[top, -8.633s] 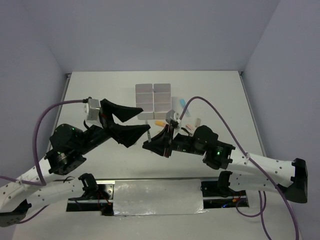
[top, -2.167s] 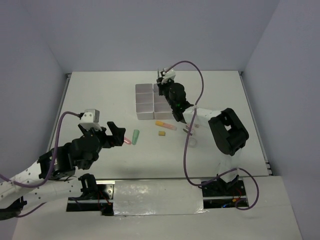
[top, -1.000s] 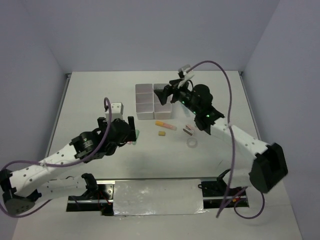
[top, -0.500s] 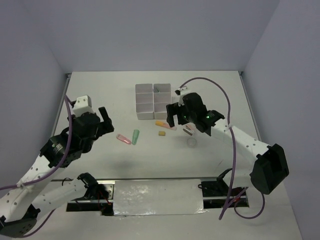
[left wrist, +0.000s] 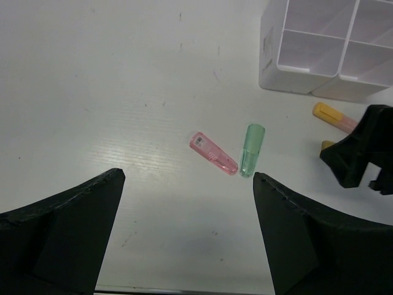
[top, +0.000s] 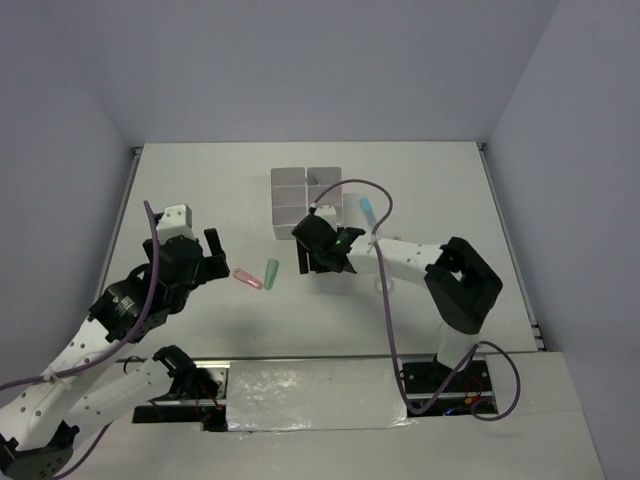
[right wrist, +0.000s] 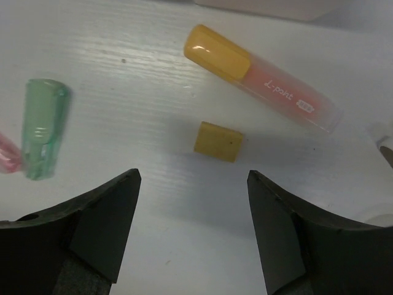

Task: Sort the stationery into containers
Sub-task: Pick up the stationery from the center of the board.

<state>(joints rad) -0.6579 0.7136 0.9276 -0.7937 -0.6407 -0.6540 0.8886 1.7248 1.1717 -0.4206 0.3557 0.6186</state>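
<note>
Your right hand (right wrist: 193, 181) is hovering wide open and empty over the tan eraser (right wrist: 218, 141), which is lying on the desk (right wrist: 123, 92) beside the orange-capped marker (right wrist: 261, 77). Your left hand (left wrist: 188, 178) is hanging fully spread, gripping nothing, above the pink marker (left wrist: 213, 153) and green marker (left wrist: 252, 149) near the containers (left wrist: 270, 61).

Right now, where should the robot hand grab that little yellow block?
Come straight down with the right hand and pinch the yellow block across its two shorter ends. It lies flat with room at both ends, while the orange-capped marker lies close along its far side.
</note>
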